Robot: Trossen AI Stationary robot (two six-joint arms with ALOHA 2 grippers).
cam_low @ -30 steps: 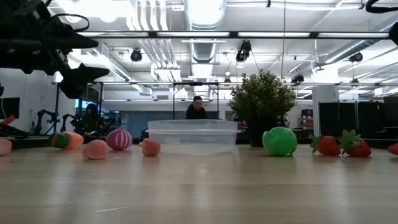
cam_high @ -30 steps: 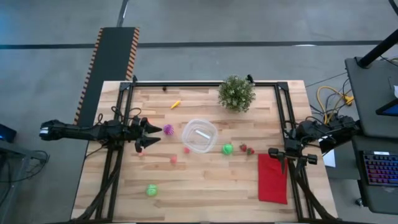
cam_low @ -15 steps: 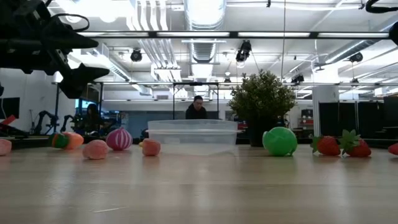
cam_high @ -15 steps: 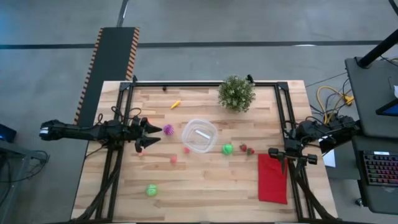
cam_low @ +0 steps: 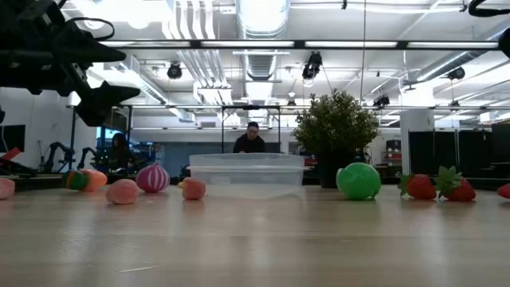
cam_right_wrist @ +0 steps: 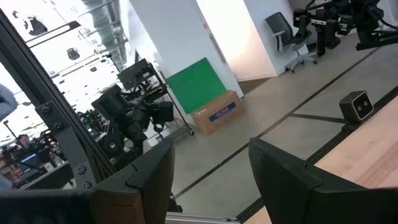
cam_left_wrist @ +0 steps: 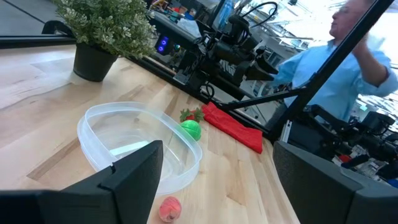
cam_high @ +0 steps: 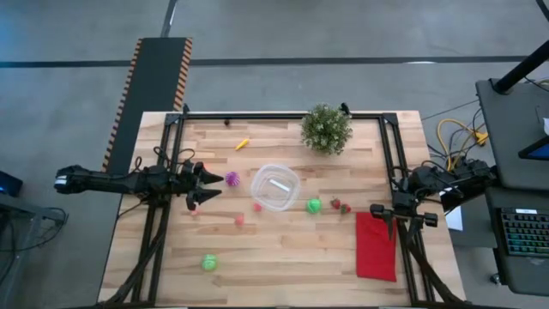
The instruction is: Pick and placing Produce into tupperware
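The clear round bowl (cam_high: 275, 187) sits on its base mid-table. Small toy produce lies around it: a purple piece (cam_high: 232, 178), pink pieces (cam_high: 256, 207) (cam_high: 238, 220), a green ball (cam_high: 314, 205), two strawberries (cam_high: 340, 206), another green piece (cam_high: 208, 263) and a yellow one (cam_high: 242, 144). My left gripper (cam_high: 204, 184) hovers open above the table, left of the purple piece, fingers pointing at the bowl (cam_left_wrist: 140, 152). My right gripper (cam_high: 380, 211) waits open at the right edge, over the red cloth's far end.
A bushy potted plant (cam_high: 326, 129) stands at the far edge behind the bowl. A flat red cloth (cam_high: 376, 247) lies near the right edge. Black frame rails run along the table's left and right sides. A person in a blue shirt (cam_left_wrist: 329, 68) is beyond the table.
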